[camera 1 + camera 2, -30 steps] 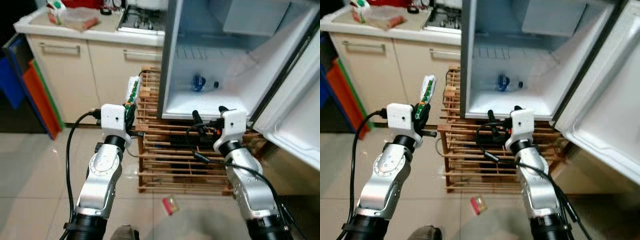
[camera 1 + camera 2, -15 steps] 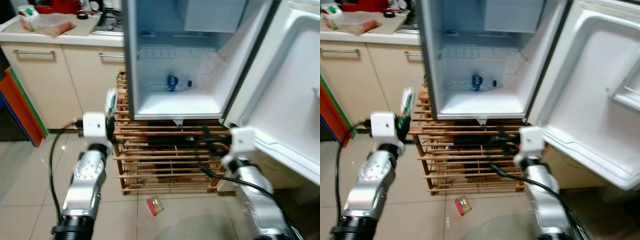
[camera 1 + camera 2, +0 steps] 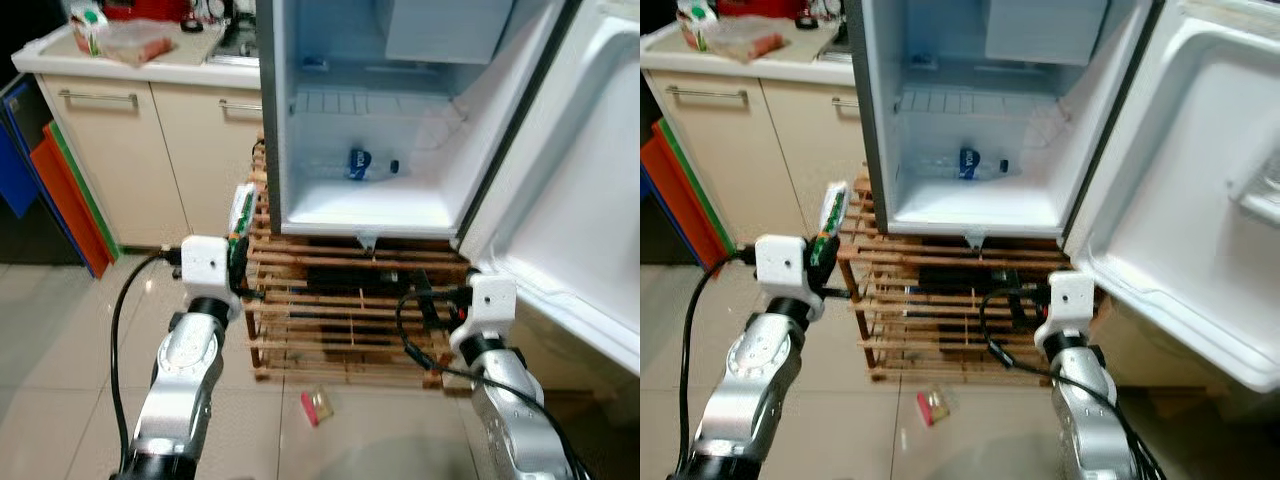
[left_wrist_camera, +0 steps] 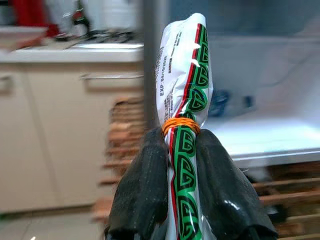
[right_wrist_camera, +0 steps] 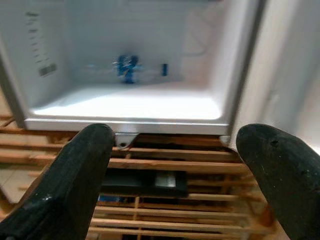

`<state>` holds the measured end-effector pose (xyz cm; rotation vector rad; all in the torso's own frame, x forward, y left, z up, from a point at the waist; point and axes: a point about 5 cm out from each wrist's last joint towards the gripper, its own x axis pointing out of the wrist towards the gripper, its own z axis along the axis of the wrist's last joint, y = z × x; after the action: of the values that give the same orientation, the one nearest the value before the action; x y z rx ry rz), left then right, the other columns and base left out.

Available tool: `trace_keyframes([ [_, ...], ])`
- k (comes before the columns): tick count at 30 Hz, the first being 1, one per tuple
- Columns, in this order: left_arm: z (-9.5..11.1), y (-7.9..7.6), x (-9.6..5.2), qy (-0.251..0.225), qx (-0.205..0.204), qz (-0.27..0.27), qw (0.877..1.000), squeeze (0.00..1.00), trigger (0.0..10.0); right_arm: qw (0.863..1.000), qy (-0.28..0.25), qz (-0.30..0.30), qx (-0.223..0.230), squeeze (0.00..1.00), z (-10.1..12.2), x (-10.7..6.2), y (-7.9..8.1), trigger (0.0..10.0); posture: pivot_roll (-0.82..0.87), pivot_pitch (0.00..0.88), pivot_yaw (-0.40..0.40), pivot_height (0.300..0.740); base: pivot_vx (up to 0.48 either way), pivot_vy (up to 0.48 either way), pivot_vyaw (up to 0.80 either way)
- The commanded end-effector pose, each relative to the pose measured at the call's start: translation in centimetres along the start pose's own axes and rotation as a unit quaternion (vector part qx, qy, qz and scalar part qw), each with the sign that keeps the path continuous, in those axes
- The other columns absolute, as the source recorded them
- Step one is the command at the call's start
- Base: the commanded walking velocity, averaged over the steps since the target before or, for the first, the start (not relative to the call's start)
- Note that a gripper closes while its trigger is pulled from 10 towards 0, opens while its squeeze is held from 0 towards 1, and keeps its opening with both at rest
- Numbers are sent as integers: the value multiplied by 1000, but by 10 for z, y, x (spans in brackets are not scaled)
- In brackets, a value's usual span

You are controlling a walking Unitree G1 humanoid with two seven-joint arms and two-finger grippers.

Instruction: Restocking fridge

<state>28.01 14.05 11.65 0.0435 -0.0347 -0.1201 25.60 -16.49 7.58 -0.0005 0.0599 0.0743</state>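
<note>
Before the open fridge (image 3: 400,205), the left gripper (image 4: 182,165) is clamping a green-and-white packet (image 4: 184,95) upright, while the right gripper (image 5: 175,165) is holding its fingers wide apart, empty.

The packet (image 4: 182,125) looked like glossy plastic film; the rack (image 3: 340,320) was bare slatted wood; the floor (image 3: 60,400) was shiny tile.
</note>
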Motion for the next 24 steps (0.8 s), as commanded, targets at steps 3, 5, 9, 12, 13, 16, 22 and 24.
trace_keyframes([
  [3, 6, 1, 4, -7, -7, 9, 1000, 0, 10000, 1000, -18, -3, -6, 0, 9, 4, -3, 10000, -45, 0, -38, 740, 476, 0, 0],
  [5, 5, 3, 4, -4, -8, 16, 1000, 0, 10000, 1000, -18, -1, -7, 0, 9, 4, -3, 10000, -45, 0, -40, 740, 480, 0, 0],
  [9, -1, 9, 5, 16, 1, 56, 998, 0, 10000, 1000, -20, 1, -9, 0, 11, 5, -3, 10000, -43, 0, -41, 740, 240, 0, 0],
  [12, 0, 8, 6, 16, 12, 62, 998, 0, 10000, 1000, -21, 5, -8, 0, 11, 6, -2, 10000, -41, 0, -39, 740, 0, 0, 0],
  [13, 1, 7, 6, 15, 15, 60, 998, 0, 10000, 1000, -23, 7, -8, 0, 12, 6, -2, 10000, -41, 0, -39, 740, 0, 0, 0],
  [16, 6, 3, 7, 2, 28, 46, 999, 0, 10000, 1000, -25, 11, -8, 0, 13, 8, 0, 10000, -39, 0, -36, 740, 0, 0, 0],
  [22, 14, -3, 12, -12, 28, 27, 999, 0, 10000, 999, -32, 20, -9, 0, 15, 9, 3, 10000, -40, 0, -33, 740, 0, 0, 0],
  [24, 15, -3, 12, -13, 29, 30, 999, 0, 10000, 999, -33, 23, -9, 0, 15, 9, 4, 10000, -40, 0, -33, 740, 0, 0, 0],
])
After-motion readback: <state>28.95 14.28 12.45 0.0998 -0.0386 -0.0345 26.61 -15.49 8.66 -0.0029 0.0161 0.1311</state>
